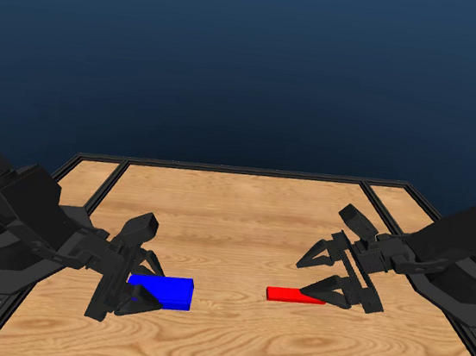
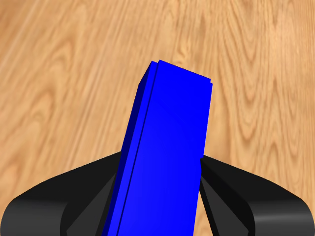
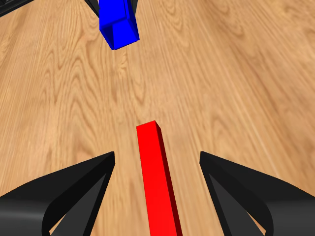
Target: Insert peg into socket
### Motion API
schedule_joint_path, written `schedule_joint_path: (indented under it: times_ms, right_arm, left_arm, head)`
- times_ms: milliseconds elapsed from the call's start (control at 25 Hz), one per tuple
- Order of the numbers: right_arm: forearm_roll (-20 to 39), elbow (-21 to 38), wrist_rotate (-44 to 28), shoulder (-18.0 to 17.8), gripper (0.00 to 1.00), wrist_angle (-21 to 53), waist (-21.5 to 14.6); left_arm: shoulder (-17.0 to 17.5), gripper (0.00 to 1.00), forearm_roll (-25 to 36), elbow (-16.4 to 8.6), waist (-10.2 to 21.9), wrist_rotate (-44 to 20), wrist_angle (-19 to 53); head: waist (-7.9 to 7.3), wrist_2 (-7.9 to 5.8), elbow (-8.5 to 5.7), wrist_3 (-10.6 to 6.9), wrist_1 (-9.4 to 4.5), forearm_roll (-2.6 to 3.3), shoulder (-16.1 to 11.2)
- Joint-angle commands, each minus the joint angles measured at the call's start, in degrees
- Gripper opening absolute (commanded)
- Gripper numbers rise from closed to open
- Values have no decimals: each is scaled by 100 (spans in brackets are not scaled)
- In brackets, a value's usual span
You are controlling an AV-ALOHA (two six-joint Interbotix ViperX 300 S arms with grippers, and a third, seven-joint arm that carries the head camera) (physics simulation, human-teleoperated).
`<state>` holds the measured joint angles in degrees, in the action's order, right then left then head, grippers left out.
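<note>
The blue socket (image 1: 163, 290) lies low over the wooden table (image 1: 241, 222) at the left. My left gripper (image 1: 143, 281) is shut on its near end. In the left wrist view both black jaws press against the sides of the socket (image 2: 170, 147), which sticks out past them. The red peg (image 1: 291, 295) lies flat on the table right of centre. My right gripper (image 1: 305, 279) is open around the peg's right end. In the right wrist view the peg (image 3: 156, 177) runs between the wide-spread jaws with a gap on each side. The socket (image 3: 117, 22) shows beyond it.
A dark raised frame (image 1: 247, 171) borders the table at the back and sides. Bare wood separates socket and peg. The black arm bodies fill the lower left and right of the head view.
</note>
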<state>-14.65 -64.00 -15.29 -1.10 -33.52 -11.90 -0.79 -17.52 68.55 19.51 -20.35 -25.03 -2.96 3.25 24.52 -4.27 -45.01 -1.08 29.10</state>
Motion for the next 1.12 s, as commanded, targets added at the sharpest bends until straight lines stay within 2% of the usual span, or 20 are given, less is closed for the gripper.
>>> schedule_joint_path:
  times_ms: [40,120,240,280,360,400,440,480,520,560,640,760,800,840,880,960,1000,1040,1080,1120]
  right_arm:
    - [-139,-86,-239,-185,100,-359,-257]
    - [-202,-90,-349,-312,100,-437,-358]
    - [-302,-79,-501,-526,100,-595,-512]
    - [-338,-132,-558,-652,100,-602,-560]
    - [-455,-99,-681,-849,100,-518,-584]
    - [-456,-98,-679,-920,97,-514,-646]
    - [-489,-97,-651,-1028,85,-501,-655]
    - [-523,-45,-622,-1093,91,-444,-697]
    - [-576,-16,-517,-1176,89,-325,-723]
    - [-607,-15,-371,-1312,0,-228,-791]
    - [-814,3,-51,-1456,0,-178,-795]
    - [-1175,49,274,-1300,0,-443,-721]
    - [-1265,-10,533,-1342,0,-441,-778]
    - [-1351,-141,577,-1377,0,-469,-807]
    - [-1437,-14,710,-1254,0,-540,-779]
    - [-1570,-94,847,-1272,0,-593,-816]
    - [-1612,2,960,-1277,0,-532,-799]
    - [-1658,-40,1026,-1314,0,-493,-804]
    - [-1744,81,1161,-1212,0,-348,-698]
    - [-1759,32,1186,-1213,0,-531,-776]
  left_arm:
    - [-191,0,89,-292,26,14,-157]
    - [-171,0,103,-313,6,0,-176]
    - [-115,0,135,-220,26,22,-189]
    - [-123,0,120,-310,-34,10,-185]
    - [-78,0,120,-257,30,-31,-137]
    - [-140,0,119,-228,-18,-3,-174]
    - [-74,0,112,-282,-20,-13,-249]
    - [-101,0,116,-214,-21,7,-213]
    - [-22,0,141,-253,-52,52,-240]
    - [-35,0,113,-219,-30,23,-225]
    - [12,0,139,-198,-3,24,-221]
    - [95,0,119,-241,-67,16,-239]
    - [92,0,73,-171,-118,11,-245]
    - [142,0,106,-204,-86,43,-296]
    - [180,0,82,-195,-100,73,-329]
    - [178,0,86,-84,-130,51,-310]
    - [225,0,69,-123,-132,19,-381]
    - [211,0,72,-48,-131,7,-370]
    - [214,0,36,-99,-126,-13,-456]
    - [226,0,36,-46,-118,-13,-459]
  head:
    - [114,-127,-57,-99,-28,44,-18]
    - [120,-143,-56,-81,-47,48,-15]
    - [138,-187,-58,-99,-68,62,-13]
    - [146,-205,-59,-105,-68,69,-13]
    - [151,-223,-61,-100,-58,74,-12]
    - [152,-227,-61,-98,-56,75,-11]
    - [152,-231,-62,-99,-65,76,-7]
    - [153,-241,-61,-105,-64,78,-3]
    - [154,-259,-60,-107,-69,82,2]
    - [154,-270,-59,-104,-74,84,6]
    - [151,-275,-57,-79,-76,83,16]
    - [157,-269,-56,-66,-80,83,36]
    - [159,-273,-56,-60,-72,84,42]
    - [158,-273,-57,-56,-70,83,46]
    - [151,-276,-63,-41,-72,81,58]
    - [140,-286,-66,-22,-70,79,73]
    - [135,-288,-66,-18,-68,78,84]
    - [132,-287,-65,-15,-65,77,90]
    - [125,-282,-62,-10,-58,73,103]
    - [118,-274,-57,-3,-49,69,118]
